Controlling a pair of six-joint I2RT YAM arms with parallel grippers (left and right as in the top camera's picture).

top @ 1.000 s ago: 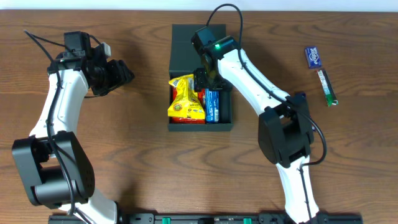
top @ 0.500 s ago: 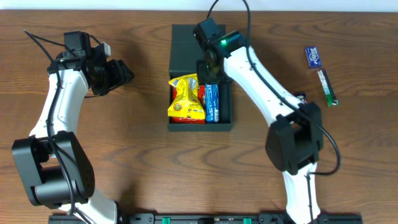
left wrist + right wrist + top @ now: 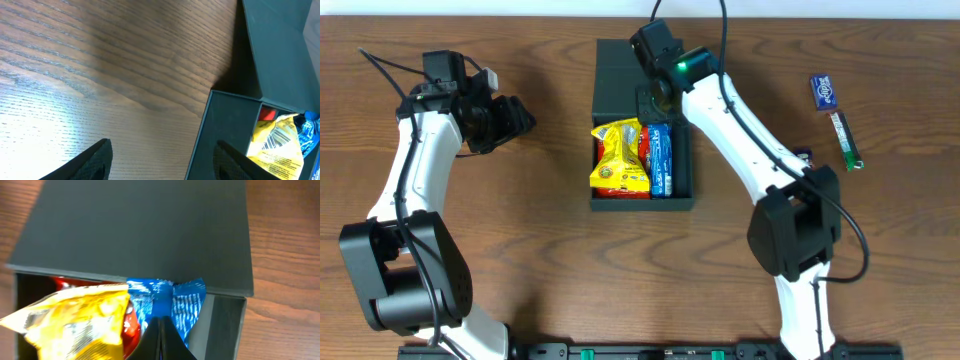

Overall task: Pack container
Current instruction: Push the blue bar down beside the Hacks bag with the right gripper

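Note:
The dark teal container [image 3: 642, 205] stands open at the table's middle, its flap lid [image 3: 620, 75] folded flat behind it. Inside lie a yellow packet [image 3: 618, 158], a red packet [image 3: 643, 150] and a blue packet [image 3: 660, 160]. My right gripper [image 3: 658, 103] hovers over the box's back edge, shut, with nothing between its fingers. In the right wrist view the shut gripper [image 3: 161, 322] points at the blue packet [image 3: 187, 300] beside the yellow packet [image 3: 75, 315]. My left gripper [image 3: 520, 118] stands open to the left of the box. Its wrist view shows the gripper [image 3: 162, 145] empty beside the container [image 3: 225, 130].
A small blue packet [image 3: 825, 91] and a thin green bar [image 3: 846, 140] lie on the wood at the far right. Bare table [image 3: 540, 260] surrounds the box.
My right gripper has closed and drawn back from inside the box toward the lid, leaving the blue packet lying in the box. The left arm has not moved.

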